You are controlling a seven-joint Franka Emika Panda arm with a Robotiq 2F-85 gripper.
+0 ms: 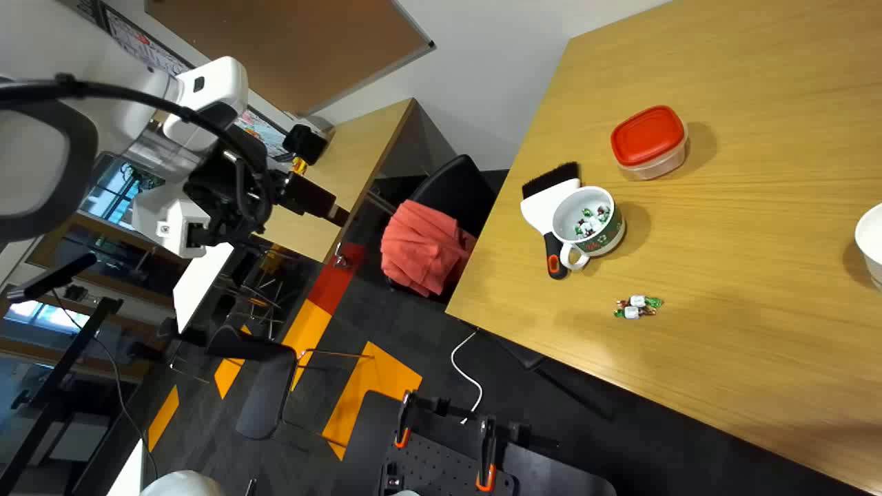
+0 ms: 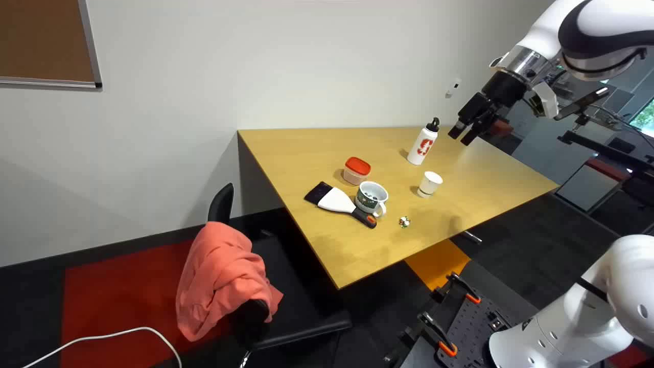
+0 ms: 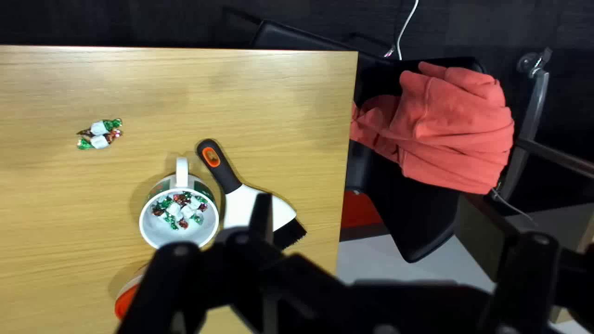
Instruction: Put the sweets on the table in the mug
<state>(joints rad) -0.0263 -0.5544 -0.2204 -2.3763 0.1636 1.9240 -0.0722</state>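
Note:
The sweets, two small wrapped pieces in green, white and brown, lie together on the table (image 1: 751, 227). They show in both exterior views (image 1: 637, 306) (image 2: 404, 222) and in the wrist view (image 3: 100, 134). The mug (image 1: 609, 241) is white with a green decorated band and a side handle. It stands upright on the table, also seen in an exterior view (image 2: 364, 202) and the wrist view (image 3: 160, 235). Several similar wrapped sweets are inside it. My gripper (image 1: 322, 180) is open and empty, high up and away from sweets and mug, also in an exterior view (image 2: 460, 137).
A white brush (image 3: 241, 204) with black handle and bristles lies against or close beside the mug. A red-lidded container (image 1: 648, 138) stands near the mug. A white cup (image 2: 428, 185) and a white bottle (image 2: 422, 147) stand farther along. A chair with coral cloth (image 2: 225, 276) is beside the table edge.

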